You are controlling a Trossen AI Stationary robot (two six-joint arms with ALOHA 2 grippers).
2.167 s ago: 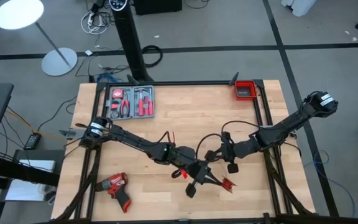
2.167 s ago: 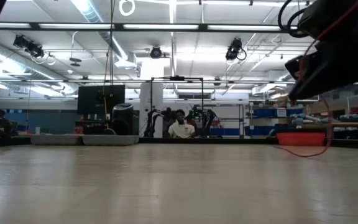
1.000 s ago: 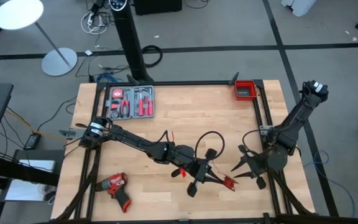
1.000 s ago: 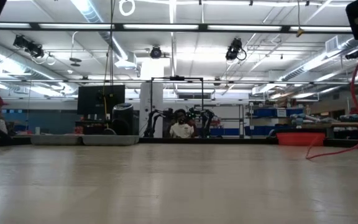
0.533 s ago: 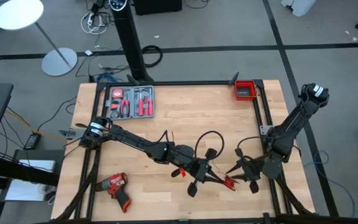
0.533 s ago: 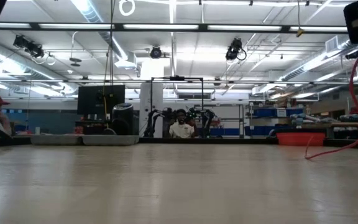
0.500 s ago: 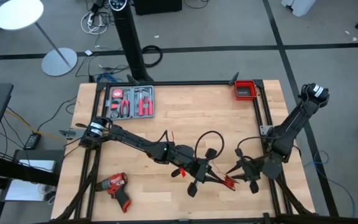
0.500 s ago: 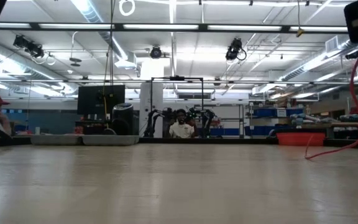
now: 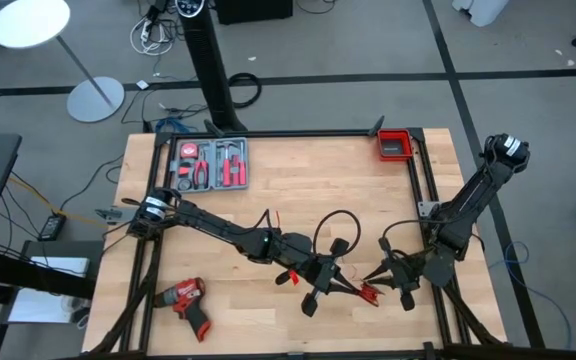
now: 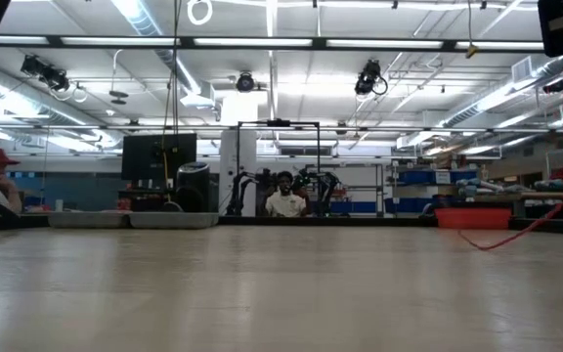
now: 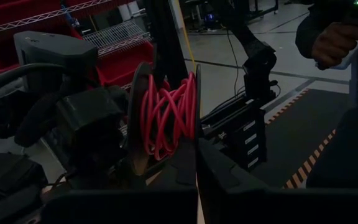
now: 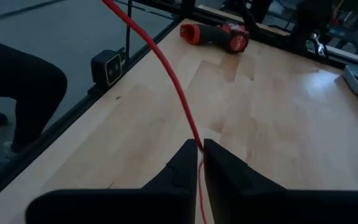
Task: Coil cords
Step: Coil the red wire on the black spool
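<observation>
Now red wire (image 12: 166, 81) runs lengthwise into right gripper (image 12: 200, 149).

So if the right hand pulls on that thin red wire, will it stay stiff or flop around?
Probably floppy: the thin bright red wire curves freely from the right hand, which is shut on it. It likely bends easily, since loops of it wrap tightly at the left hand. It looks light.

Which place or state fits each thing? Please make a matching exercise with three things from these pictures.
Things:
1. red wire
2. drill
3. red bin

Places or states:
A. far right corner of the table
B. near left part of the table
C. between the right gripper fingers

Pairs: 1-C, 2-B, 3-A
</observation>
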